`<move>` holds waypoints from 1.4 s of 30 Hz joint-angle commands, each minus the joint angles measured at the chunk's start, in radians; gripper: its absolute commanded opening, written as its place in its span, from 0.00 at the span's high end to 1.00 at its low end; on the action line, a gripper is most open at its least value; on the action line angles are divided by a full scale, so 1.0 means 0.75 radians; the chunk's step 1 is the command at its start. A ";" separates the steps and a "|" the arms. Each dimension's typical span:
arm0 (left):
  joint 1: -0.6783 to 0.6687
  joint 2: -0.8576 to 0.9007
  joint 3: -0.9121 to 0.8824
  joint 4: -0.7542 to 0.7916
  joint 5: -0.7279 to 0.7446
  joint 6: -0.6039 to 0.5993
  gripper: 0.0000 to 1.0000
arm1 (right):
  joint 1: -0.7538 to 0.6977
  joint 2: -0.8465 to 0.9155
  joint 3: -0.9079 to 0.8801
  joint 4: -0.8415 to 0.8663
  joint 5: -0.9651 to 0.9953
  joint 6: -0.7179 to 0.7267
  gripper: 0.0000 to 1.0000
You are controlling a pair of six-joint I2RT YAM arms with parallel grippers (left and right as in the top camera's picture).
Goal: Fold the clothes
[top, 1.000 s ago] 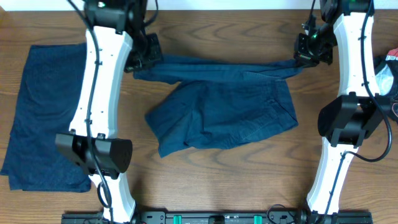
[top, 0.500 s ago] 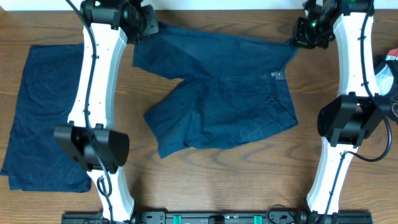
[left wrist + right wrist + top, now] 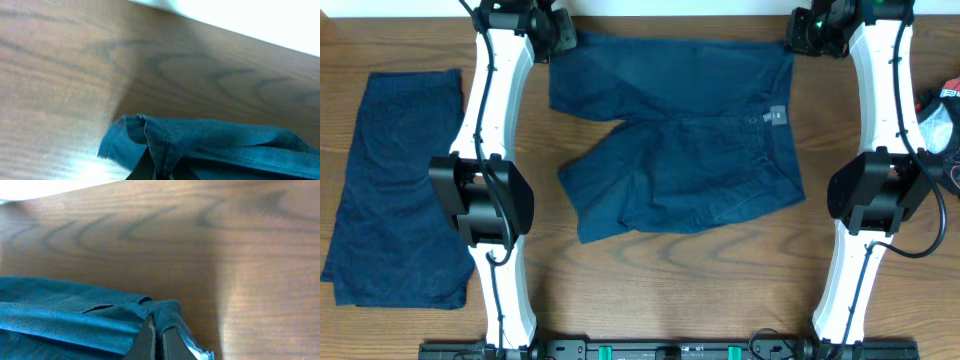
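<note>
Cloth sits pinched in our left hand (image 3: 558, 40), whose fingers are pressed together on one corner of the dark navy shorts (image 3: 690, 150); from the left wrist view the gathered hem rises just off the fingertips (image 3: 156, 170) and runs away to that hand's right. Our right hand (image 3: 798, 42) is likewise closed tight on another corner; in its wrist view the fabric bunches around the two dark fingers (image 3: 148, 341) and trails off to that hand's left. Between the two hands the outer side edge of one leg stretches nearly straight; the shorts hang from the hands, only their part nearer the arm bases lying on the worktop (image 3: 650, 290), one leg angled out below the left hand, a small grey label (image 3: 777, 116) near the right hand. Well apart, on the outer side of the left hand, a second navy garment (image 3: 400, 190) lies flat in a long rectangle.
</note>
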 commanded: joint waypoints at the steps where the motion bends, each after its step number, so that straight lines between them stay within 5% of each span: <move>1: 0.117 -0.025 0.047 0.023 -0.278 0.027 0.94 | -0.063 0.006 0.007 0.049 0.325 -0.015 0.99; 7: 0.115 -0.040 0.075 -0.021 -0.296 0.026 0.94 | -0.064 0.006 0.007 0.066 0.293 -0.015 0.99; 24: 0.019 -0.255 0.075 -0.612 -0.291 -0.085 0.94 | -0.064 -0.006 0.019 -0.347 0.311 -0.042 0.99; 42: -0.026 -0.259 0.065 -0.979 -0.015 -0.106 0.94 | -0.083 -0.115 0.023 -0.667 0.266 -0.065 0.99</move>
